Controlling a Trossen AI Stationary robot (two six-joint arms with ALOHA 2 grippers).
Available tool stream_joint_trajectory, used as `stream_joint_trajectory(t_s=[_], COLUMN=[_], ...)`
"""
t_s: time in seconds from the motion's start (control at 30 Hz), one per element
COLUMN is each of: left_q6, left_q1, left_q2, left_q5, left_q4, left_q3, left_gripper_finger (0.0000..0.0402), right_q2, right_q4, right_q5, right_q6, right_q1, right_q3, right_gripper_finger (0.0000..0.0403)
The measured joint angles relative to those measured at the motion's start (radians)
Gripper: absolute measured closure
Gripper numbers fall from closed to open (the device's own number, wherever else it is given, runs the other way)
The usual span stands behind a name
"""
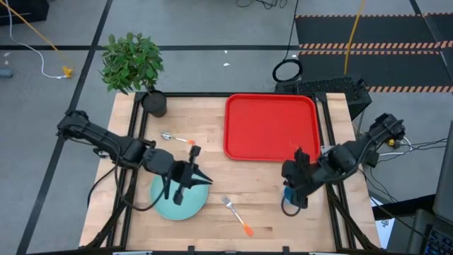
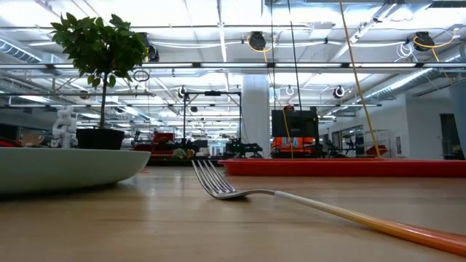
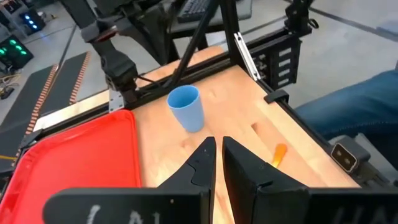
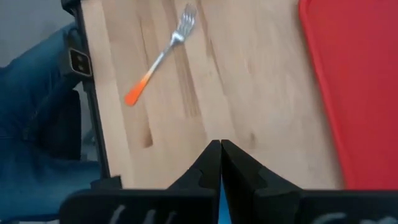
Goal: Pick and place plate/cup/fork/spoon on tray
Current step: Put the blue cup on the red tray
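The right gripper (image 1: 291,200) sits right over the cup (image 1: 289,193) near the table's (image 1: 212,163) front right, just below the tray's (image 1: 271,127) front edge. Its fingers (image 4: 211,163) are pressed together with a sliver of blue showing between them, so can't really tell if it's got hold of the cup. The left gripper (image 1: 182,190) hangs over the plate (image 1: 164,205), fingers nearly closed, gripping nothing. The fork (image 1: 236,215) lies between the plate and the cup, and the spoon (image 1: 177,138) is near the plant pot (image 1: 153,103).
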Motion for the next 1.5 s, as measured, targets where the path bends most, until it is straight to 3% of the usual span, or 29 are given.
stream_joint_trajectory(t_s=[0.2, 0.7, 1.07, 1.5], left_q6=[-0.003, 0.046, 0.047, 0.047], left_q1=[0.005, 0.006, 0.006, 0.006], left_q2=[0.0, 0.0, -0.001, -0.001], left_q5=[0.0, 0.0, 0.0, 0.0], left_q4=[0.004, 0.008, 0.011, 0.011], left_q3=[0.001, 0.001, 0.001, 0.001], left_gripper_finger=[0.0369, 0.0369, 0.0369, 0.0369], right_q2=[-0.001, 0.0, 0.0, -0.001], right_q4=[0.013, 0.284, 0.296, 0.297], right_q5=[0.0, -0.03, -0.107, -0.11], right_q6=[0.092, -0.004, 0.08, 0.086], right_q1=[0.08, 0.169, 0.176, 0.176], right_q3=[-0.082, -0.367, -0.425, -0.496], right_gripper_finger=[0.037, 0.027, 0.0272, 0.0278])
